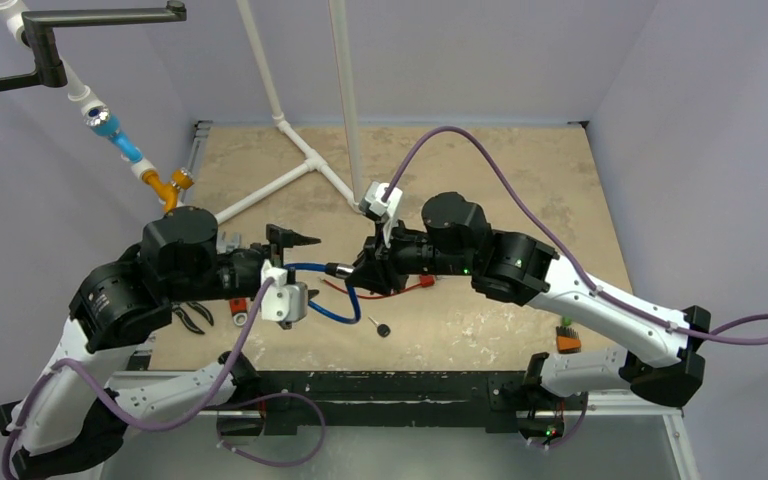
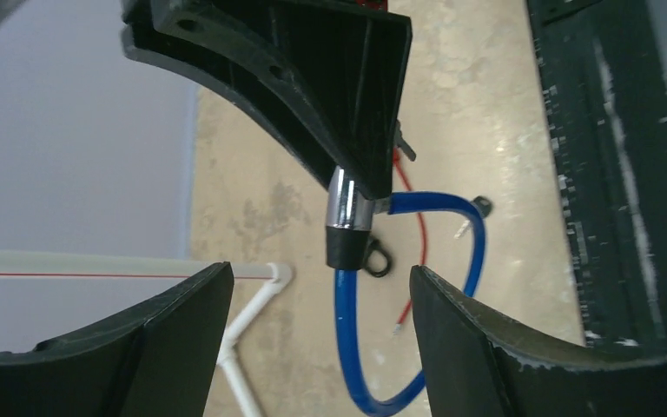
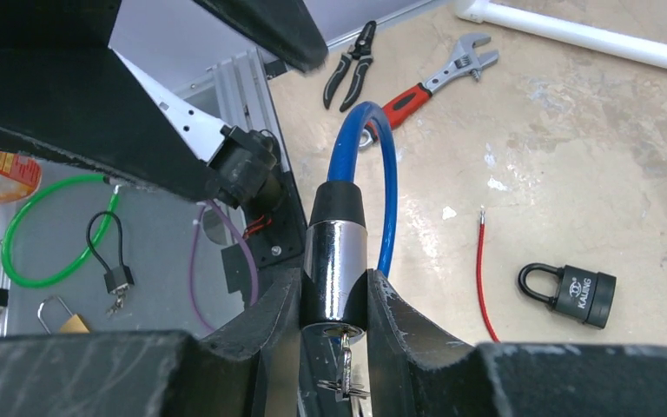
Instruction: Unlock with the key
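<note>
The left gripper (image 2: 320, 271) stood wide and empty, just left of the lock barrel (image 2: 347, 213). The barrel hung above the table (image 1: 520, 200), its long axis running left to right, black end facing left. The right gripper (image 3: 334, 295) clamped it, with the key (image 3: 345, 365) in the barrel's right end, between that gripper's fingers.

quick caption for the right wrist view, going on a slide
Right gripper clamped on the chrome barrel of a blue cable lock, key seated in its end, black padlock lying nearby.

"KALING" on the black padlock (image 3: 580, 295)
</note>
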Robot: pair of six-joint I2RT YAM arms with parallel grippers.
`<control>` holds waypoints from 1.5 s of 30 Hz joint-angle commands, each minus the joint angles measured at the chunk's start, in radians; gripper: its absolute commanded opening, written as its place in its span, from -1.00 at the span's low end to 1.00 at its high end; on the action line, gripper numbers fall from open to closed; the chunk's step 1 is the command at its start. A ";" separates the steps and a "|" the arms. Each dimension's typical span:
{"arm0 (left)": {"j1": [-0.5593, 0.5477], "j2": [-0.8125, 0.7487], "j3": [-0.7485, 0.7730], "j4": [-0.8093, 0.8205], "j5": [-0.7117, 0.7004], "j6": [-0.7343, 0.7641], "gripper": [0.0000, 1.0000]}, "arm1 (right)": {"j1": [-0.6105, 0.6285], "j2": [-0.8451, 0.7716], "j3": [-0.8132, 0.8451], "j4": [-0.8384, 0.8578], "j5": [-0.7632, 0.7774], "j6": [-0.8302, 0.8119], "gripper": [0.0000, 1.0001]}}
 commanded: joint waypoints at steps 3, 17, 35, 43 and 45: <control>0.136 0.108 0.046 -0.123 0.327 -0.280 0.51 | 0.013 -0.031 0.095 0.015 -0.056 -0.053 -1.00; 0.233 0.139 -0.064 0.020 0.562 -0.498 0.46 | 0.050 -0.017 0.156 0.029 -0.052 -0.069 -1.00; 0.233 0.010 -0.178 0.296 0.484 -0.724 -0.44 | 0.107 -0.027 0.095 0.157 -0.010 -0.014 -1.00; 0.232 -0.010 -0.209 0.291 0.487 -0.688 -1.00 | 0.127 -0.056 0.035 0.225 0.022 0.009 -1.00; 0.232 -0.016 -0.214 0.282 0.457 -0.669 -1.00 | 0.127 -0.071 0.031 0.229 0.025 0.012 -0.90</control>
